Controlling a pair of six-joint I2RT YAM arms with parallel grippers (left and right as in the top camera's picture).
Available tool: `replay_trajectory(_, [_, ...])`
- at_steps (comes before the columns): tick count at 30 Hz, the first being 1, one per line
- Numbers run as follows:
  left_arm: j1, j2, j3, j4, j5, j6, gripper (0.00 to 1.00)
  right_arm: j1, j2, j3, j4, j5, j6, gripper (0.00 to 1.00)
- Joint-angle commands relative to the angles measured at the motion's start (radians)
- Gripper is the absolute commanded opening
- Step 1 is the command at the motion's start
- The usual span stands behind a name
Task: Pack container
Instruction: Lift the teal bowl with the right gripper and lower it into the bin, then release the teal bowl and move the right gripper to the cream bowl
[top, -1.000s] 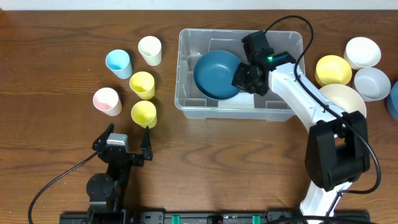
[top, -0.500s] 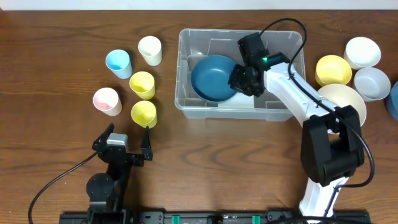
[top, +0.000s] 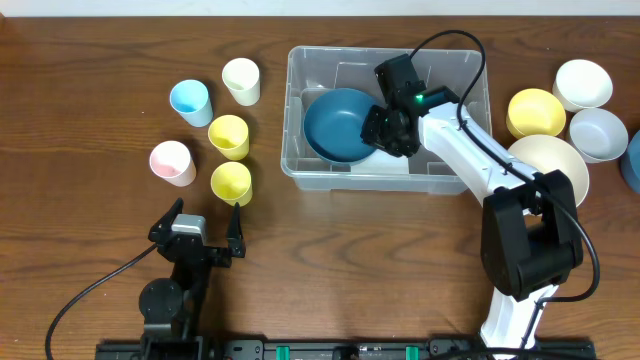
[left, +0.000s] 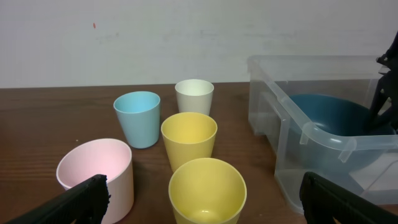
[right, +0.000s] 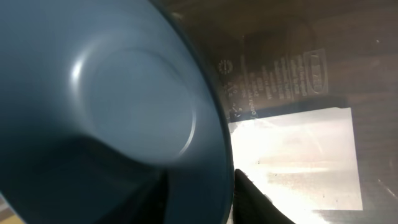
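The container (top: 310, 165) is a clear plastic bin at the table's back centre; its near wall (left: 323, 140) shows in the left wrist view. A dark blue bowl (top: 335, 125) lies in its left half. My right gripper (top: 385, 130) reaches into the bin at the bowl's right edge. In the right wrist view the bowl (right: 112, 106) fills the left side. There my right gripper (right: 202, 199) stands open astride the rim, one finger inside and one outside. My left gripper (top: 205, 235) rests wide open near the front left, holding nothing.
Several cups stand left of the bin: blue (top: 190, 100), cream (top: 241, 80), pink (top: 172, 162) and two yellow (top: 229, 135) (top: 232, 182). At the right are a yellow bowl (top: 535, 112), a white bowl (top: 583, 84), a pale grey bowl (top: 598, 133) and a large cream bowl (top: 555, 165).
My right gripper has shifted a little left inside the bin with the blue bowl, and its jaws have parted. The left arm has not moved.
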Motion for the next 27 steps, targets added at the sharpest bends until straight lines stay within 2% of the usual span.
replay_trajectory(1, [0.004,-0.006,-0.018,-0.032,0.014,0.014,0.98,0.004,-0.012,0.029,0.008,0.005,-0.023,0.41])
replay_trajectory(9, [0.004,-0.006,-0.018,-0.032,0.014,0.014,0.98,-0.06,-0.125,0.164,-0.092,0.008,-0.079,0.52])
replay_trajectory(11, [0.004,-0.006,-0.018,-0.032,0.014,0.014,0.98,-0.082,-0.164,0.219,-0.138,0.011,-0.117,0.64])
replay_trajectory(13, [0.004,-0.006,-0.018,-0.032,0.014,0.014,0.98,-0.122,-0.21,0.279,-0.212,0.057,-0.138,0.86])
replay_trajectory(15, [0.004,-0.006,-0.018,-0.033,0.014,0.013,0.98,-0.181,-0.252,0.328,-0.299,0.136,-0.137,0.98])
replay_trajectory(19, [0.004,-0.006,-0.018,-0.033,0.014,0.014,0.98,-0.391,-0.33,0.35,-0.44,0.192,-0.137,0.99])
replay_trajectory(23, [0.004,-0.006,-0.018,-0.032,0.014,0.014,0.98,-0.61,-0.336,0.342,-0.581,0.186,-0.138,0.99])
replay_trajectory(27, [0.004,-0.006,-0.018,-0.033,0.014,0.014,0.98,-0.733,-0.331,0.278,-0.636,0.188,-0.15,0.99])
